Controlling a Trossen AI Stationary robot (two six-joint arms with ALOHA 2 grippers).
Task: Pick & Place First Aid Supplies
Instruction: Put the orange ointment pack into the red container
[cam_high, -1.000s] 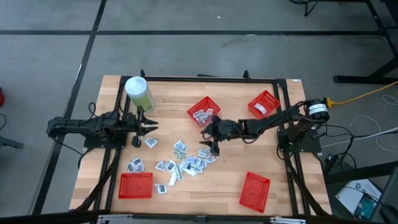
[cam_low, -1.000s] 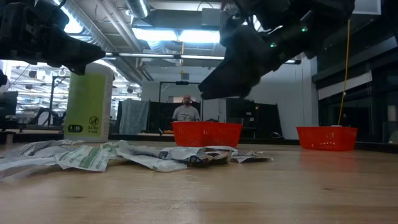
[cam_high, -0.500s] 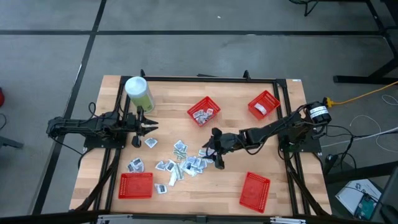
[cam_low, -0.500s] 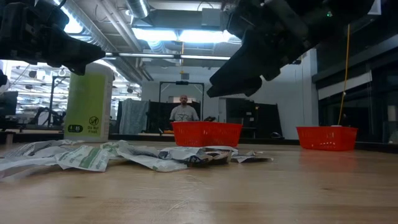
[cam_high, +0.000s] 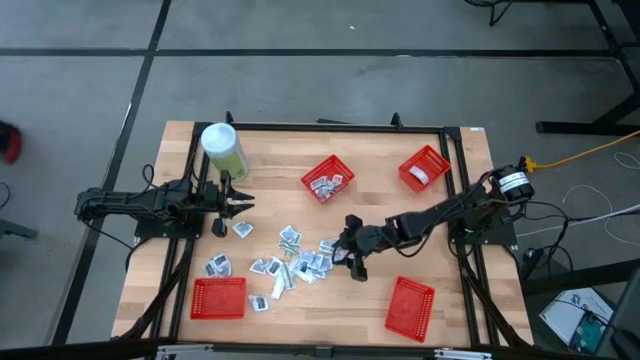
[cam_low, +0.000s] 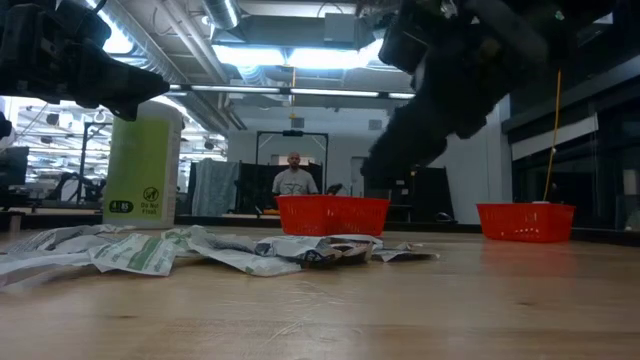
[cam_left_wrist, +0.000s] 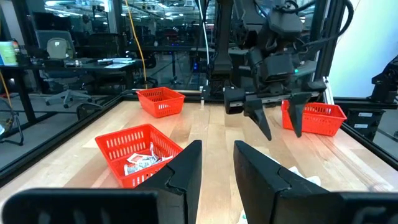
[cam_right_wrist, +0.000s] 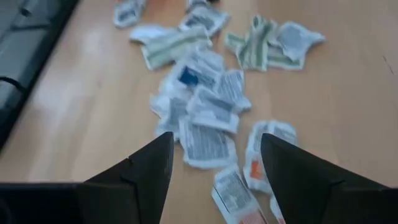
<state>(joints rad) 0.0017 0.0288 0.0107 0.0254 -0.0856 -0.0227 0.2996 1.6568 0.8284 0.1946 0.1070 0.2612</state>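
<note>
Broadly, the sorting looks to be at an early stage, judging from how things lie: the wooden table (cam_high: 380, 150) still carries most of the first aid supplies (cam_high: 300, 258), a loose scatter of small white-grey packets near its middle, between the two arms. Of the four red mesh baskets, the one at the far middle (cam_high: 328, 178) holds a handful of packets, the one at the far right (cam_high: 424, 167) shows one white item, and the two near ones, left (cam_high: 218, 298) and right (cam_high: 410, 306), look empty. So a few pieces seem placed and many remain. The right gripper (cam_high: 352, 255) hangs just over the right edge of the scatter, its fingers spread wide with nothing between them; its wrist view looks down at a slant on the packets. The left gripper (cam_high: 238, 204) waits at the left side near the pale-green canister (cam_high: 224, 150), fingers partly apart and empty. The canister bears a dark green label with a round emblem, its words too small to read; the packets carry green, blue and orange print, none of it legible.
</note>
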